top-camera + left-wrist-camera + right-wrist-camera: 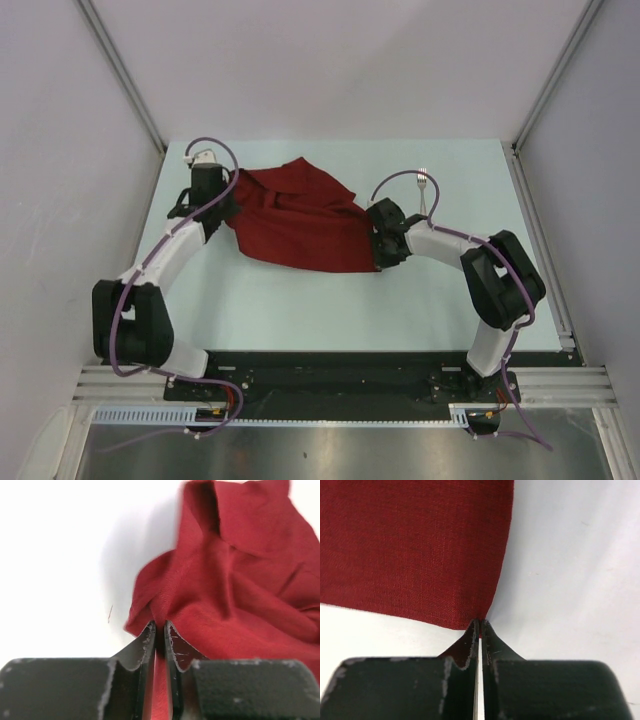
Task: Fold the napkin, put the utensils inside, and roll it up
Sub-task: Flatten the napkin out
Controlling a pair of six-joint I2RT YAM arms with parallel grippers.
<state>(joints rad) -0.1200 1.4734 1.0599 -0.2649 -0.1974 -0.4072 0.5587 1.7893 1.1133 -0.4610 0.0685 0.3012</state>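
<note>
Pale table (300, 300) is bearing the rumpled napkin (300, 225) at its centre, with the fork (424, 188) lying just beyond. The left gripper (160, 627) and right gripper (479, 624) are each pinching a cloth corner, jaws nearly closed. The folding step seems to be in hand; next, both corners probably need carrying across together, level.

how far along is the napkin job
Early. Nothing is finished: the napkin lies rumpled, with no clean fold. In hand: the left gripper is shut on its bunched left edge and the right gripper is shut on a corner, apparently to spread or fold it. Left: the fold, putting in the fork, which lies on the table beyond the right arm, and rolling.
</note>
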